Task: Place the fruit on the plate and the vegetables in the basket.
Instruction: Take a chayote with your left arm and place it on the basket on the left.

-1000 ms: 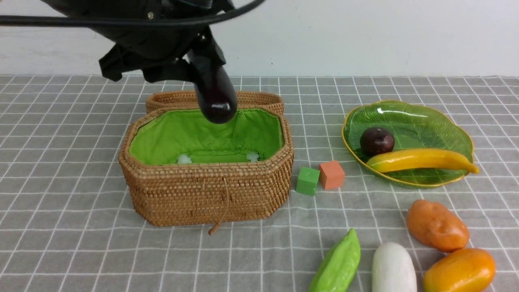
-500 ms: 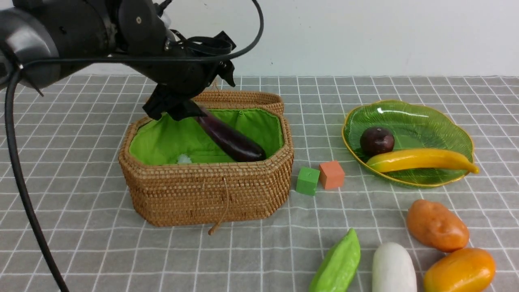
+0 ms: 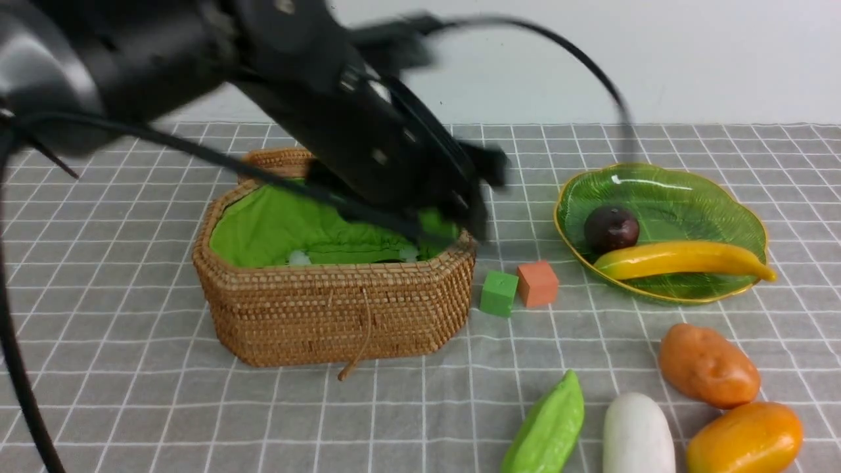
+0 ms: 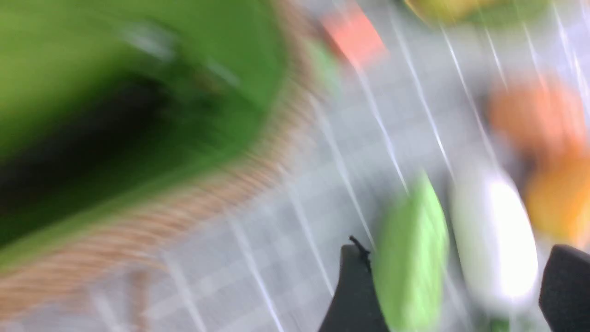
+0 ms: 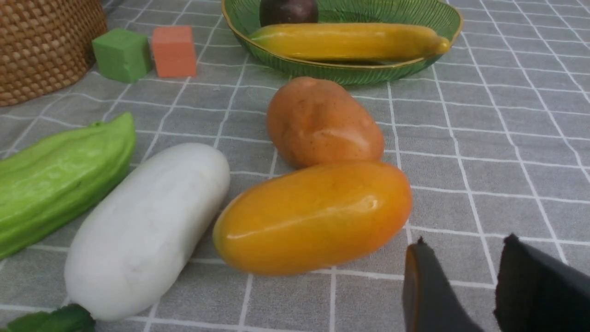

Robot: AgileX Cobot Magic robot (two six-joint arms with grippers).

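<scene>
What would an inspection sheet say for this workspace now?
Surface: grey checked tablecloth, flat.
Job's things: curved yellow banana and round maroon plum on green glass plate; green pointed pod, white radish, orange-brown potato, orange-yellow oval piece on the cloth; tan wicker basket open, blurred dark shape inside.
Clutter: green cube and orange cube beside the basket.
Grippers: left gripper open, empty; right gripper open, empty.
Cables: black cable hangs from the left arm.
Surroundings: plain white wall.

Banana [image 3: 683, 258], plum [image 3: 611, 228] — both on plate [image 3: 677, 190]
</scene>
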